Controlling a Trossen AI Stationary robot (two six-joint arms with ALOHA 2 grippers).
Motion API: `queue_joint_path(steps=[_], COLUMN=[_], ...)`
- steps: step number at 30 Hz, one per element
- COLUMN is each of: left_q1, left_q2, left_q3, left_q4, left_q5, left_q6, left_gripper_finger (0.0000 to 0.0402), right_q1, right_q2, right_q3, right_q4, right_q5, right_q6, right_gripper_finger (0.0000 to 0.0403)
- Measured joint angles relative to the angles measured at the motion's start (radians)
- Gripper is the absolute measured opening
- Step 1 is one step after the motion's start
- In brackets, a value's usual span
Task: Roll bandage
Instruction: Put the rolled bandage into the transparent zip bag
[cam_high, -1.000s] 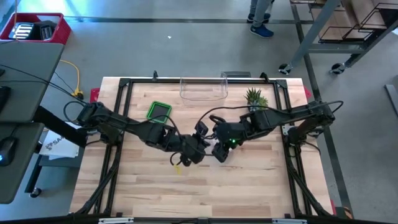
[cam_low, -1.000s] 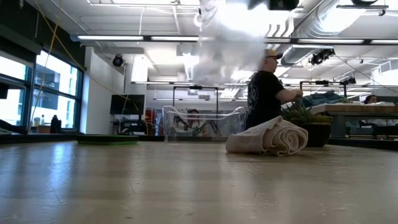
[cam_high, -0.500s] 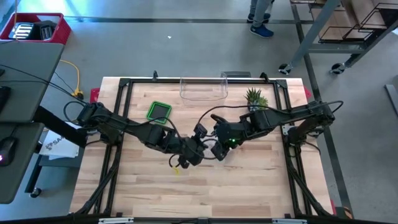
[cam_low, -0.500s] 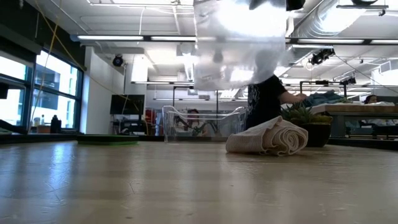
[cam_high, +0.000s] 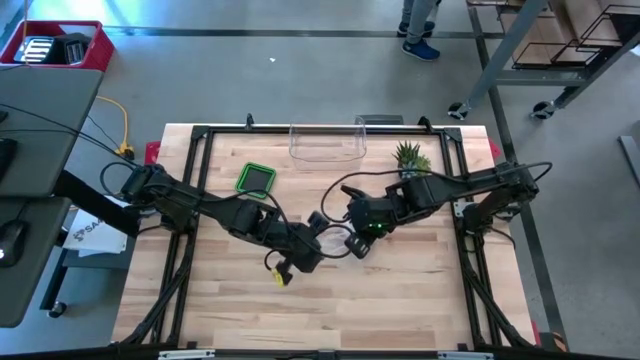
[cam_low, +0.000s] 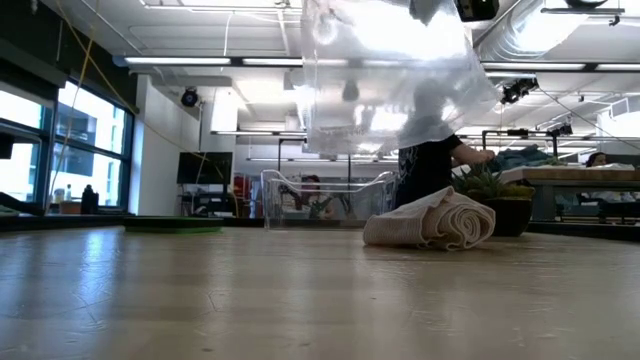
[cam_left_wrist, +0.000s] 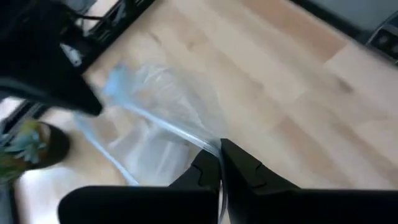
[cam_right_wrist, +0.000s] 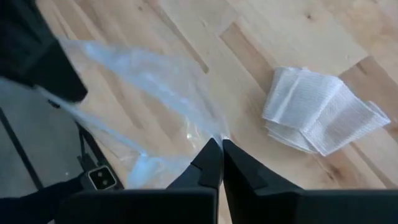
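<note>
Here you are holding a clear plastic bag (cam_right_wrist: 143, 93) up between both grippers, above the bandage.
The left gripper (cam_left_wrist: 219, 163) and right gripper (cam_right_wrist: 219, 151) are each pinching shut on an edge of the bag; the rolled bandage (cam_right_wrist: 317, 112) is lying on the wooden table (cam_high: 400, 300) just beside the right gripper, its nearer arm, and below the hanging bag. I cannot tell its long axis. Beyond are standing a clear bin (cam_low: 325, 200), a potted plant (cam_high: 408, 156), a green lid (cam_high: 256, 179) and a person (cam_low: 425, 165).
</note>
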Motion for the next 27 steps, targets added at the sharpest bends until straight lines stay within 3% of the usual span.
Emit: queue_joint_path(steps=[6,13,20,27], left_q1=[-0.003,-0.009,-0.005,-0.005], left_q2=[0.0,-0.002,-0.003,-0.003], left_q3=[0.0,0.0,0.0,0.0], left_q4=[-0.012,0.073,0.118,0.119], left_q5=[0.077,-0.09,-0.105,-0.111], left_q6=[-0.098,-0.087,-0.055,-0.055], left_gripper_finger=[0.0,0.0002,0.0018,0.0058], right_q1=[-0.005,-0.007,-0.007,-0.007], right_q2=[-0.014,-0.017,-0.018,-0.018], right_q3=[0.0,-0.002,-0.002,-0.002], right_q4=[-0.004,0.032,0.04,0.045], right_q5=[0.03,-0.012,-0.028,-0.029], right_q6=[0.016,0.002,0.002,0.0], right_gripper_finger=[0.0001,0.0,0.0,0.0])
